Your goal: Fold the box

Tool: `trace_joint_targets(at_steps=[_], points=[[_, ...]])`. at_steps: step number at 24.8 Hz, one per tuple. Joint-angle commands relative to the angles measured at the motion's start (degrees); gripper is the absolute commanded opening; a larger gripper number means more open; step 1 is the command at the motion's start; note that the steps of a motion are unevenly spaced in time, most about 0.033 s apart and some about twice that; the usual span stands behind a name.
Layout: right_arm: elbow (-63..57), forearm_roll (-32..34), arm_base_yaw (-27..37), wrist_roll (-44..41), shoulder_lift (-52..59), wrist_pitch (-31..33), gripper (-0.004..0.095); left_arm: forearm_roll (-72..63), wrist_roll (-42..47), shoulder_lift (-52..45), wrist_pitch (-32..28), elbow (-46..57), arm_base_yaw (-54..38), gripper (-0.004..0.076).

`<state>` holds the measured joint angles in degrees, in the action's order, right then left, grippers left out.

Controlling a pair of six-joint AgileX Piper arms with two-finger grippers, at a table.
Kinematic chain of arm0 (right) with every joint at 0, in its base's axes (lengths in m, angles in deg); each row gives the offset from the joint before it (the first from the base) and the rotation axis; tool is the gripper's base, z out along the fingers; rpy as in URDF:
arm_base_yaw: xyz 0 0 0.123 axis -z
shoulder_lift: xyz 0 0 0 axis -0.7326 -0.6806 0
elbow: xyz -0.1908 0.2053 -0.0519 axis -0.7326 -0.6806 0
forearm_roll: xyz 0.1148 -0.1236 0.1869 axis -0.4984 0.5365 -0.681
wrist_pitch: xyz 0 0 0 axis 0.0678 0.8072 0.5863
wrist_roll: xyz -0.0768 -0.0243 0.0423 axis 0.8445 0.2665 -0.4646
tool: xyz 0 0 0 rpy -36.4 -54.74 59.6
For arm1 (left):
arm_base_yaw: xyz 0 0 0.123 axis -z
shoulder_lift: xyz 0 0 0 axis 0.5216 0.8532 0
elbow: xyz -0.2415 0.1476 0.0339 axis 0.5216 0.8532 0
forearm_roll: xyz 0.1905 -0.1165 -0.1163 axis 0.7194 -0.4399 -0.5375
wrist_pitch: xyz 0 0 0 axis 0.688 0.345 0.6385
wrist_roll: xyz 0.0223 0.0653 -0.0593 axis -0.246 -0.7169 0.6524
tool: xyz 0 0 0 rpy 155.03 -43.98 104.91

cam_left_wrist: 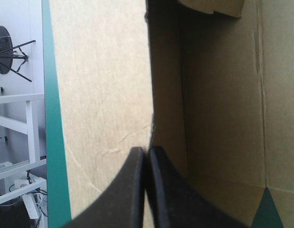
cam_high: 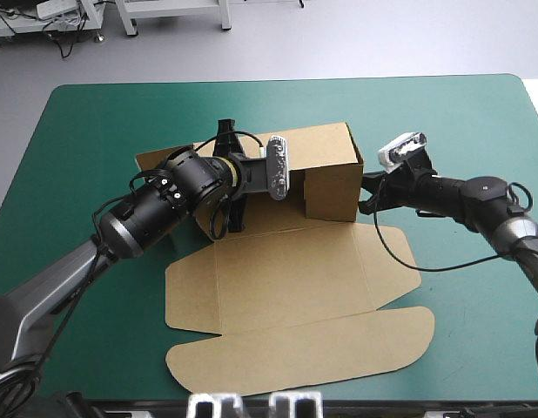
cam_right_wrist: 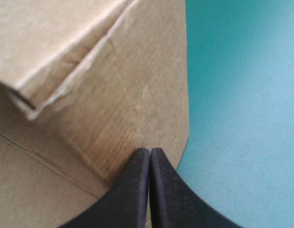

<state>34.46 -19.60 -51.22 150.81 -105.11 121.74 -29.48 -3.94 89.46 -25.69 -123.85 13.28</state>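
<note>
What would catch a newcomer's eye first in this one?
The brown box at the middle of the table: walls raised at its far end, lid flat toward the near edge. The left gripper is shut on one raised wall; the right gripper, shut, sits at the box's right side.

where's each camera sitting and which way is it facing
High view: above and behind the robot, facing forward and down at the box on the table; both arms show.
Left wrist view: above that wrist, along the left gripper, shut on the box's raised wall.
Right wrist view: above that wrist, along the shut right gripper toward the box's wall.
Shared: the box.
</note>
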Motion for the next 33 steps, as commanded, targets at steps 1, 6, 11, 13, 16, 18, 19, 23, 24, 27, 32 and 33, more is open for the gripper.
trace_joint_targets(at_steps=[1,6,11,13,16,18,19,23,24,27,32,33], points=[[-4.7,-17.01,-0.07,21.27,4.41,-0.16,-0.0005,0.23,1.23,-1.94,-1.01,-1.23,0.26,-0.001],[-7.18,-18.86,-0.07,27.85,4.74,0.7,0.0049,0.23,1.34,-1.94,-0.89,-1.23,0.26,-0.0009],[-7.18,-15.18,-0.07,27.58,4.74,4.36,0.068,0.48,1.77,-1.94,-0.89,-1.23,0.26,-0.0009],[-7.18,-15.33,-0.07,27.97,4.74,4.65,0.073,0.48,1.77,-1.94,-0.89,-1.23,0.26,-0.0009],[-7.07,-15.33,-0.07,28.59,4.74,6.56,0.0695,0.48,1.43,-1.94,-0.89,-1.23,0.26,-0.0009],[-7.07,-15.79,-0.07,30.36,4.64,7.65,0.0694,0.48,1.43,-1.94,-0.89,-1.23,0.26,-0.0009],[-7.07,-16.51,-0.07,30.84,4.64,7.65,0.0694,0.48,1.43,-1.94,-0.89,-1.23,0.26,-0.0009],[-7.07,-20.64,-0.53,33.53,4.64,8.29,0.0693,0.48,1.43,-1.94,-1.1,-1.23,0.26,-0.0009],[-6.98,-21.02,-1.2,34.02,4.64,7.6,0.0693,0.48,1.43,-1.94,-1.14,-1.23,0.26,-0.0009],[-6.59,-21.29,-4.52,34.02,4.64,1.66,0.0693,0.48,1.43,-1.94,-1.47,-1.23,0.26,-0.0009],[-5.31,-24.66,-12.4,34.02,4.05,-14.44,0.0693,-0.05,1.43,-1.94,-1.35,-1.23,0.26,-0.0009],[-4.86,-25.74,-13.78,34.02,3.91,-16.86,0.0693,-0.16,1.43,-1.94,-1.22,-1.23,0.26,-0.0009]])
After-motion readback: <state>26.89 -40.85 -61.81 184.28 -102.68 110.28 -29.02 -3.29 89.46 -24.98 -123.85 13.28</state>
